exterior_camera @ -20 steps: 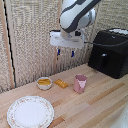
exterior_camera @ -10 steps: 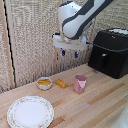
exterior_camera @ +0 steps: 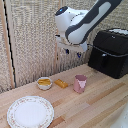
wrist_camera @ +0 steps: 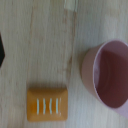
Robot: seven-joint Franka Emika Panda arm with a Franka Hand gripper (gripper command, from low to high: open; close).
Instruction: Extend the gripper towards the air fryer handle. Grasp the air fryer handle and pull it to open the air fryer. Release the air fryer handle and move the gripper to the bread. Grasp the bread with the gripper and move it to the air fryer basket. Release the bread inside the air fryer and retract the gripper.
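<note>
Early going: air fryer (exterior_camera: 109,52) shut, air fryer handle (exterior_camera: 104,59) untouched, bread (exterior_camera: 61,83) on the table (exterior_camera: 95,107) between white bowl (exterior_camera: 44,83) and pink cup (exterior_camera: 80,83). Gripper (exterior_camera: 74,52) up high at ten o'clock of the handle (jaws too blurred to call, holding nothing). Clear air toward the handle; everything left.

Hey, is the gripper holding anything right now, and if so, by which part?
Nothing is held. The gripper hangs in the air above the table, while the bread lies untouched on the wood beside the pink cup.
</note>
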